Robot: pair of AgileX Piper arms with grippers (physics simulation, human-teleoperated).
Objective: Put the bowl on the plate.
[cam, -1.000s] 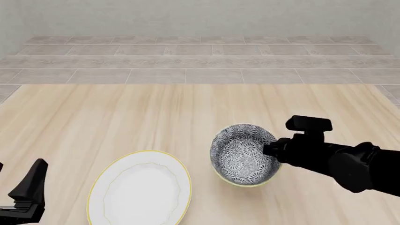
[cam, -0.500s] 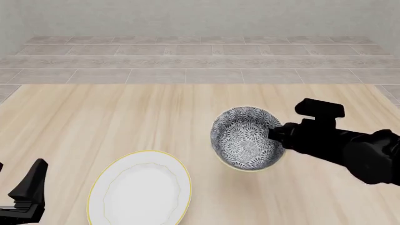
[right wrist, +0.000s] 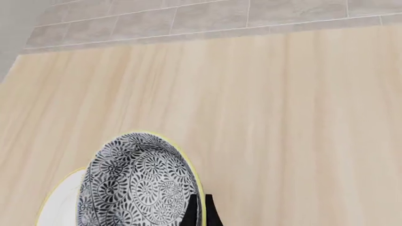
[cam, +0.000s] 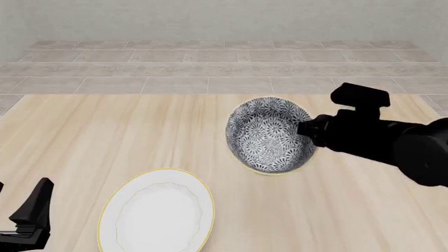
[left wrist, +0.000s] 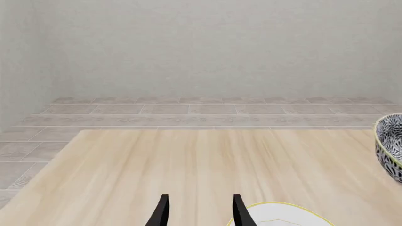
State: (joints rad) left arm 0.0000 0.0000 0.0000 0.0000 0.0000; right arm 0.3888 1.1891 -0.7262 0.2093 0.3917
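The bowl (cam: 269, 136), dark floral with a yellow rim, hangs tilted above the table near the middle; my right gripper (cam: 305, 129) is shut on its right rim. In the right wrist view the bowl (right wrist: 141, 186) fills the lower part, with the fingers (right wrist: 199, 212) pinching its edge. The plate (cam: 157, 211), white with a gold rim, lies on the table to the lower left of the bowl; its edge (right wrist: 55, 205) shows behind the bowl. My left gripper (left wrist: 199, 209) stands open near the table's front left, beside the plate (left wrist: 285, 214). The bowl's edge (left wrist: 390, 146) also shows there.
A light wooden table (cam: 105, 131) carries everything. Beyond its far edge lies a grey tiled floor (cam: 224, 68) and a pale wall.
My right gripper has lifted the bowl off the table, moving it up and slightly left. The left arm and the plate have not moved.
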